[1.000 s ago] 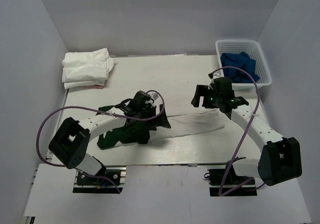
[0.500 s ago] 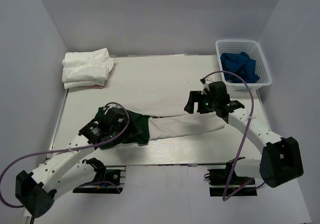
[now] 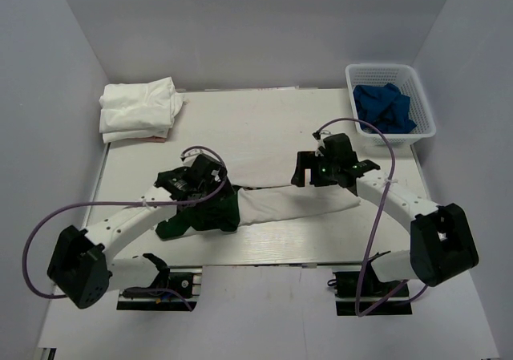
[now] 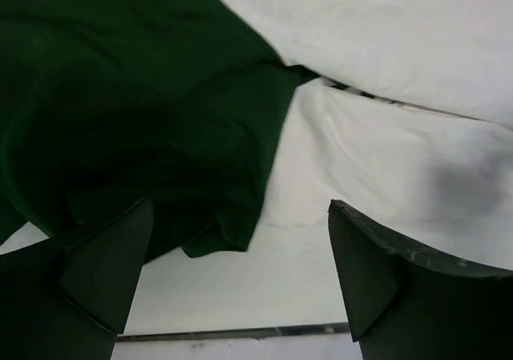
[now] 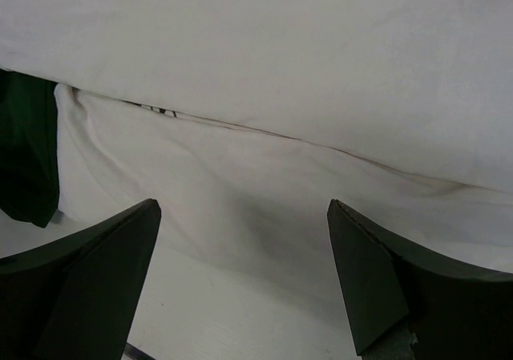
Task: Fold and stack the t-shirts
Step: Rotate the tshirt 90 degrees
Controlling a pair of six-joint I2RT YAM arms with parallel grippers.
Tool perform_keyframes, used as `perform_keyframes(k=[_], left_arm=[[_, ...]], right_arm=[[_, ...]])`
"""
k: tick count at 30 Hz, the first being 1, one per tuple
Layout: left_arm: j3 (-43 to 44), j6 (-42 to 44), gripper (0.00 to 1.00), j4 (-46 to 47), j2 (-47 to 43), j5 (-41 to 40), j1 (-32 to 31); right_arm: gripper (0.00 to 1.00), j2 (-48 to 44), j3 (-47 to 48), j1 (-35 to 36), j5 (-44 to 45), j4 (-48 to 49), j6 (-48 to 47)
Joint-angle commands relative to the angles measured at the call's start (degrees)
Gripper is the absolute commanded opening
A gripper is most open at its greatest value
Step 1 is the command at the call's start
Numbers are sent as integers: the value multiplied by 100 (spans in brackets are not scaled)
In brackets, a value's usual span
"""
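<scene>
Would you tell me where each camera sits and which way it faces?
Top external: above, behind the robot, looking down at the table and t-shirt; left arm and right arm show.
Left wrist: on the left gripper, facing down at the green sleeve; open jaws show.
Right wrist: on the right gripper, facing down at the t-shirt's white body; open jaws show.
Wrist views share that sleeve.
</scene>
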Motion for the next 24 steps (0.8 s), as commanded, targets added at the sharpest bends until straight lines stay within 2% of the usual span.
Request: perform_keyframes(k=[1, 9, 13, 16, 21, 24], left_arm=[[-304, 154, 100, 86, 146, 22, 95], [-1543, -259, 100, 403, 103, 216, 271], [-1606, -207, 100, 403, -3, 278, 271], [-1159, -58, 100, 27, -126, 217, 271], [45, 154, 100, -563, -249, -284, 271], [528, 154, 100, -722, 31, -531, 446]], right_arm=[[90, 147, 228, -36, 312, -19, 79], [90, 288, 325, -53, 524, -142, 35], [90, 332, 404, -53, 717, -230, 44], [90, 315, 509, -62, 831, -221, 52], [90, 455, 729, -106, 1568, -248, 158], [90, 744, 914, -159, 1369, -266, 158]])
